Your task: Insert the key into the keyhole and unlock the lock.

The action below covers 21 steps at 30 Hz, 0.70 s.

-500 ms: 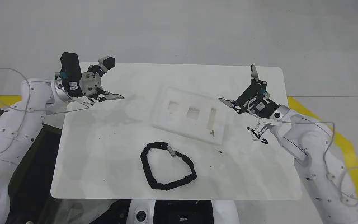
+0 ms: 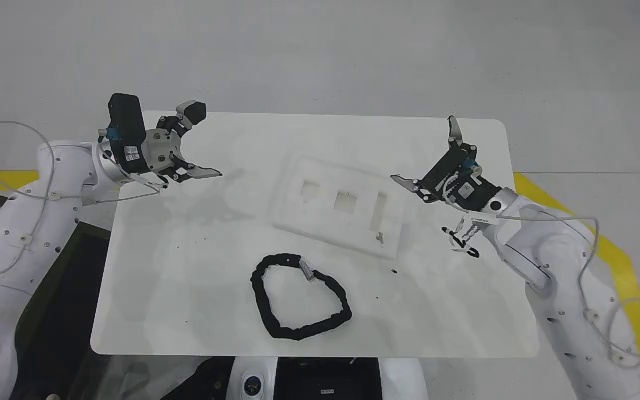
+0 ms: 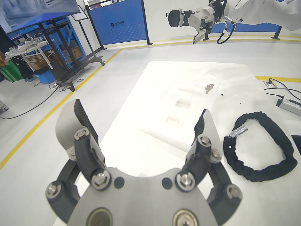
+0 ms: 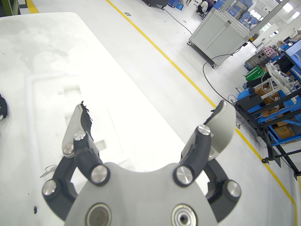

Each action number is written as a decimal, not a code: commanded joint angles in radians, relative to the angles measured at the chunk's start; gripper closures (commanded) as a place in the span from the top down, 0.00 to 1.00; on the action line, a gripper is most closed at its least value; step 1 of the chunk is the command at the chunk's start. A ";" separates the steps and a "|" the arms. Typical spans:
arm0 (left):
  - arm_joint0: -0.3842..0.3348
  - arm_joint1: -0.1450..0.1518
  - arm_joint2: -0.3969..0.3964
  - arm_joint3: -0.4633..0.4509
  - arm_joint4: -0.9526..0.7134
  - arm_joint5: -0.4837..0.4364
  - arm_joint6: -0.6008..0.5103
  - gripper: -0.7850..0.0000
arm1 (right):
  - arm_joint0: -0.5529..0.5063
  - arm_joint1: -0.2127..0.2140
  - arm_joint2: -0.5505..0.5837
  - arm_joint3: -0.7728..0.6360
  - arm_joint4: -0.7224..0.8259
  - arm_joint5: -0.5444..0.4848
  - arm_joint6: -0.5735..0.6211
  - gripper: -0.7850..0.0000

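Observation:
A black sleeved chain lock point(image 2: 300, 297) lies in a loop near the table's front, its metal lock end point(image 2: 305, 270) on the loop's far side. The small key point(image 2: 381, 237) rests on the near right part of a white foam tray point(image 2: 300, 205). My left gripper point(image 2: 205, 140) hovers open over the table's far left corner, well away from both. My right gripper point(image 2: 423, 152) hangs open just right of the tray, above and behind the key. The left wrist view shows the key point(image 3: 208, 88), the lock point(image 3: 258, 177) and its metal end point(image 3: 238, 131). In the right wrist view the key point(image 4: 48, 170) lies beside the gripper point(image 4: 151, 105).
The white table point(image 2: 180, 280) has bare room on its left and right front parts. A few black crumbs point(image 2: 397, 270) lie near the tray's front corner. The tray has three rectangular recesses point(image 2: 345, 200).

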 commanded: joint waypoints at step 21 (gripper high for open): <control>0.000 0.000 0.000 0.000 0.000 0.000 0.000 1.00 | 0.008 -0.025 -0.137 0.002 0.493 0.076 0.623 1.00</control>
